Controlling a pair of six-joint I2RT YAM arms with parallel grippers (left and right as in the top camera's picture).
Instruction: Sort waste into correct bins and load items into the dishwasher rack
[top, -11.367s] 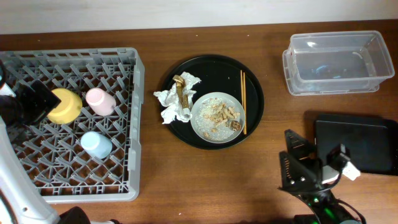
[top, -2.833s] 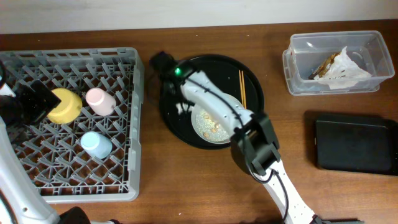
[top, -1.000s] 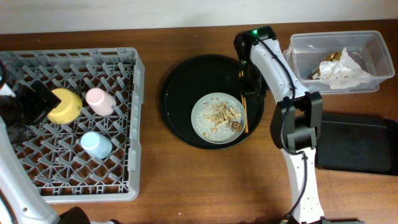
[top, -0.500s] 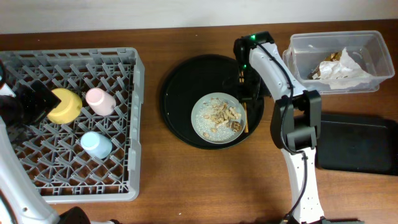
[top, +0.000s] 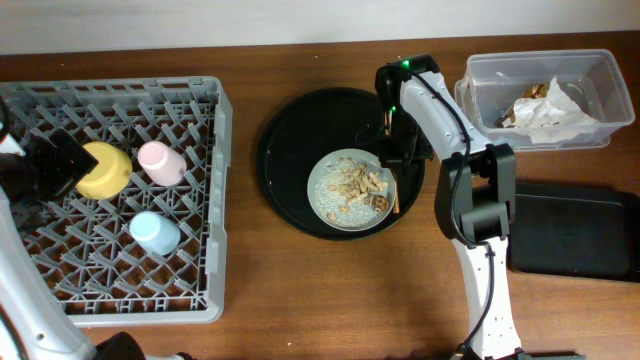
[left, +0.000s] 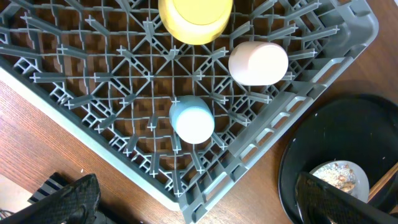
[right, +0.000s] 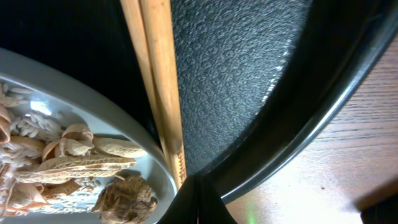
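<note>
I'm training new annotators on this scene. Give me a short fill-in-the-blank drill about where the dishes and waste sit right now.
The dishwasher rack holds a pink cup, a light-blue cup and a yellow ____.
The crumpled napkins lie inside the clear ____.
The wooden chopsticks rest on the round black tray, beside the ____ holding food scraps.
Missing words: bowl; tub; plate.

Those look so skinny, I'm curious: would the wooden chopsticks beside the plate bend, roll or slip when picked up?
The chopsticks look like straight solid wood, so probably stiff and light. They lie flat on the black tray close beside the plate, so they're likely hard to get under and may roll apart.
</note>
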